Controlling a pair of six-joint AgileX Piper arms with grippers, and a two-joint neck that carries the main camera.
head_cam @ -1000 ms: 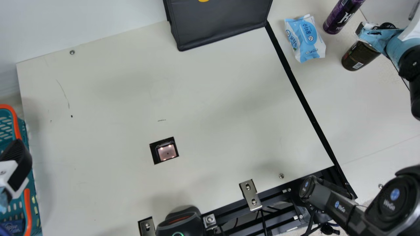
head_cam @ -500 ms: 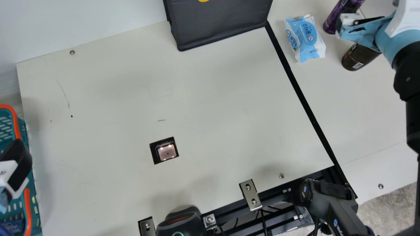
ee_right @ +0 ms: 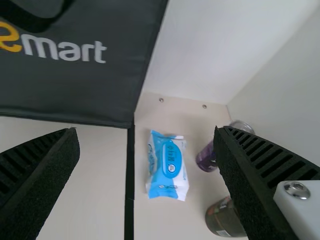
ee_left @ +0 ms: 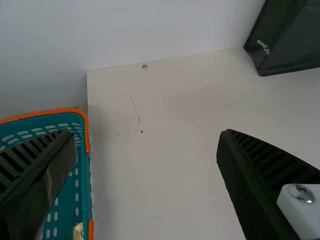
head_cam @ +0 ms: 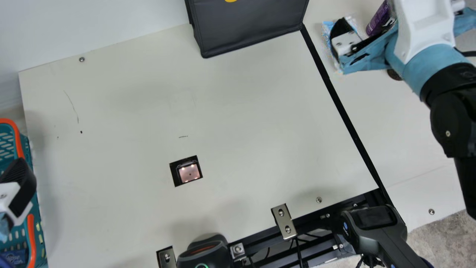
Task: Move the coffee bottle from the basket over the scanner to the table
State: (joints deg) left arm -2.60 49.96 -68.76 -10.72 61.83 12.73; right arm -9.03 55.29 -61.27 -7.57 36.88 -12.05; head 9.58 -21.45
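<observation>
In the main view my right gripper [head_cam: 346, 41] hangs above the wipes pack at the upper right; its fingers stand open in the right wrist view, where the gripper [ee_right: 147, 134] holds nothing. A dark brown bottle [ee_right: 222, 218], seemingly the coffee bottle, is on the table [ee_right: 150, 220] to the right of the black strip; the right arm covers most of it in the main view. My left gripper [head_cam: 15, 191] is over the teal basket [head_cam: 31, 238] at the left edge. In the left wrist view that gripper [ee_left: 148, 133] is open and empty. The scanner window [head_cam: 189, 173] glows in the tabletop.
A purple bottle [head_cam: 378, 20] and the wipes pack [ee_right: 169, 165] are near the brown bottle. The dark bag [head_cam: 249, 28] stands at the back. Along the front edge are a black scanner device [head_cam: 204, 253] and metal brackets [head_cam: 284, 221].
My right gripper has moved leftward in the main view, from over the brown bottle to over the wipes pack. The left arm and the things on the table have not moved.
</observation>
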